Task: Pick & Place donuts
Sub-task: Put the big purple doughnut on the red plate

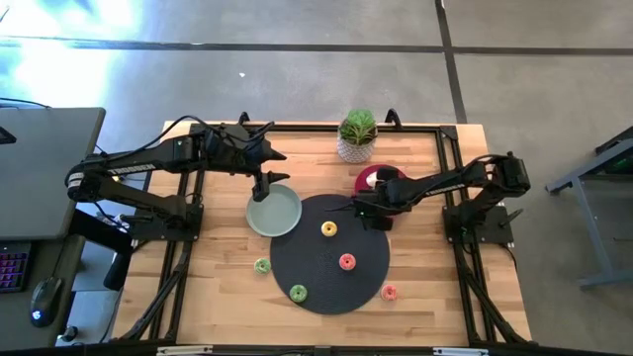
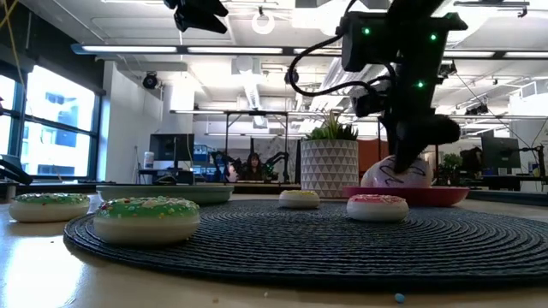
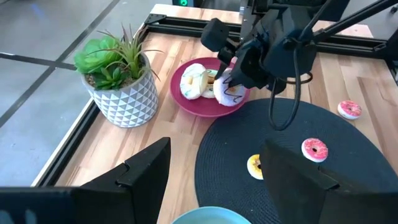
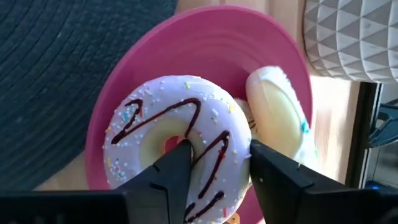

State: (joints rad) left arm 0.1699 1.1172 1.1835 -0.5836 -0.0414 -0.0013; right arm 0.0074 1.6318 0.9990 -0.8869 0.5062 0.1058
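Observation:
My right gripper (image 4: pixel 214 177) is shut on a white-iced donut with a dark drizzle (image 4: pixel 168 134) at the pink-red plate (image 4: pixel 205 43), where another white donut (image 4: pixel 277 118) lies. The high view puts this gripper (image 1: pixel 374 205) at the plate's mat-side edge. On the round black mat (image 1: pixel 316 272) rest a yellow donut (image 1: pixel 329 228), a red one (image 1: pixel 347 261) and a green one (image 1: pixel 298 292). Another green donut (image 1: pixel 262 265) and a pink one (image 1: pixel 390 292) lie on the wood. My left gripper (image 1: pixel 269 182) hangs open above the sage-green plate (image 1: pixel 274 213). My right gripper pinches one side of the white donut's ring (image 4: pixel 217 168), with one finger (image 4: pixel 168 174) in the hole and the other (image 4: pixel 273 177) outside the rim. The fingers come from above, slanting down. The donut stands tilted on edge (image 2: pixel 396 174) over the pink-red plate; whether it touches the plate I cannot tell.
A potted plant in a white patterned pot (image 1: pixel 357 135) stands at the table's far edge, just beside the pink-red plate. Black frame rails (image 1: pixel 450 148) run along the table's sides. Bare wood shows at the near corners (image 1: pixel 445 311).

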